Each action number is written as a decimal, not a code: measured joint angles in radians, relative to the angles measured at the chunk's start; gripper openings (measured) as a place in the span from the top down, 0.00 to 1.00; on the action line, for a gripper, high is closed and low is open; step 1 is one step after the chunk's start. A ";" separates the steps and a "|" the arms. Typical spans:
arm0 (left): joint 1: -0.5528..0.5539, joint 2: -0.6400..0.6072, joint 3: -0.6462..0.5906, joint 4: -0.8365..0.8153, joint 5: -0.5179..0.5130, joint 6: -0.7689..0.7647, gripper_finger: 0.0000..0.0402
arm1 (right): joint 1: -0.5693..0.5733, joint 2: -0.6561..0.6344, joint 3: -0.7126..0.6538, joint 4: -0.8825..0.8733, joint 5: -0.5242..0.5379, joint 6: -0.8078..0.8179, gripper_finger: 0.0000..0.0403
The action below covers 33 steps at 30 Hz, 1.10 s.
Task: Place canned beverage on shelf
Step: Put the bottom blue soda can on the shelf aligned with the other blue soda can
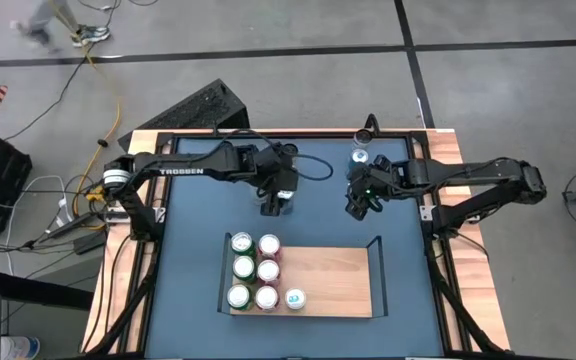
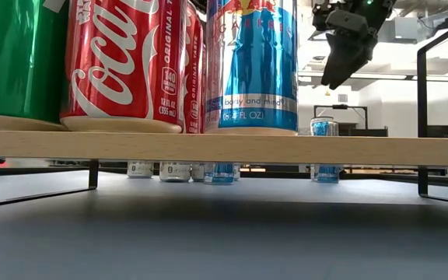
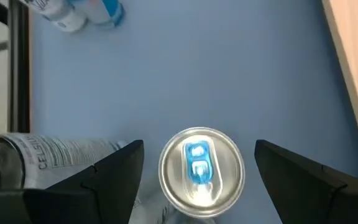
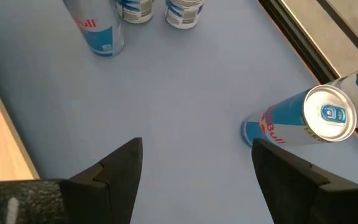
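A silver and blue can (image 3: 201, 173) stands upright on the blue tabletop, seen top-on. My left gripper (image 3: 199, 149) hovers over it (image 1: 276, 198), open, with one finger on either side of the can's top and not touching it. My right gripper (image 1: 360, 203) is open and empty above the table's right half; it also shows in the low view (image 2: 348, 47). The shelf (image 1: 333, 280), a light-wood board with black end rails, stands near the front edge. Several cans (image 1: 253, 270) stand on its left end; its right part is bare.
A white Celsius can (image 3: 23, 158) stands close beside the left gripper's can. Two more cans (image 1: 362, 150) stand at the far right of the table, one a Red Bull can (image 4: 309, 121). The shelf's black rail (image 1: 378, 262) rises at its right end.
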 joint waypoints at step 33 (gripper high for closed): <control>0.017 0.006 -0.111 0.090 0.003 -0.054 0.44 | 0.000 0.000 0.000 0.001 0.000 -0.009 0.29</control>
